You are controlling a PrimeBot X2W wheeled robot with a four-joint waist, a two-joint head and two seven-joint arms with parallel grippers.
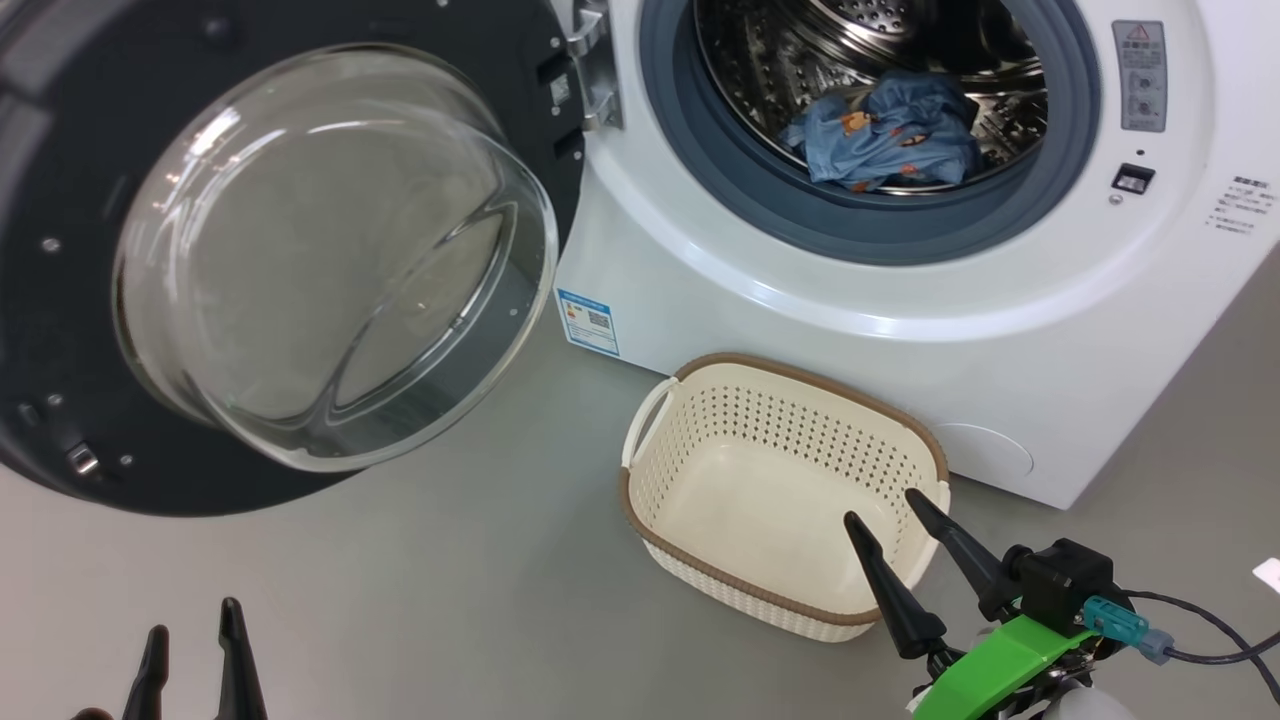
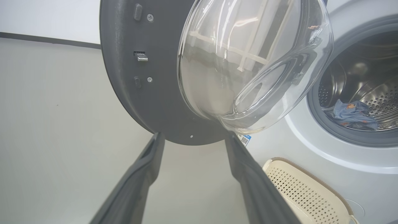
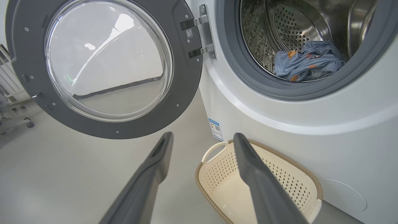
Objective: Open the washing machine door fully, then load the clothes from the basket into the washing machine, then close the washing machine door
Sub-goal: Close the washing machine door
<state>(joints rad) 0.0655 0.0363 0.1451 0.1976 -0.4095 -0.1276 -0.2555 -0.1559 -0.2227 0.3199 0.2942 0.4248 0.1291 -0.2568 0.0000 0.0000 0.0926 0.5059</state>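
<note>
The washing machine (image 1: 900, 300) stands with its door (image 1: 250, 250) swung wide open to the left. Light-blue printed clothes (image 1: 885, 130) lie inside the steel drum, also seen in the right wrist view as clothes (image 3: 306, 60) and in the left wrist view as clothes (image 2: 351, 113). The cream basket (image 1: 700, 400) sits on the floor in front of the machine with nothing in it. My right gripper (image 1: 885, 505) hangs open over the basket's near right rim. At the lower left my left gripper (image 1: 192, 618) is open, below the door, holding nothing.
Grey floor (image 1: 450, 600) spreads in front of the machine. A blue label sticker (image 1: 588, 320) is on the machine's lower front. A wheeled white frame (image 3: 15, 102) stands far left in the right wrist view. A cable (image 1: 1210, 640) trails from my right wrist.
</note>
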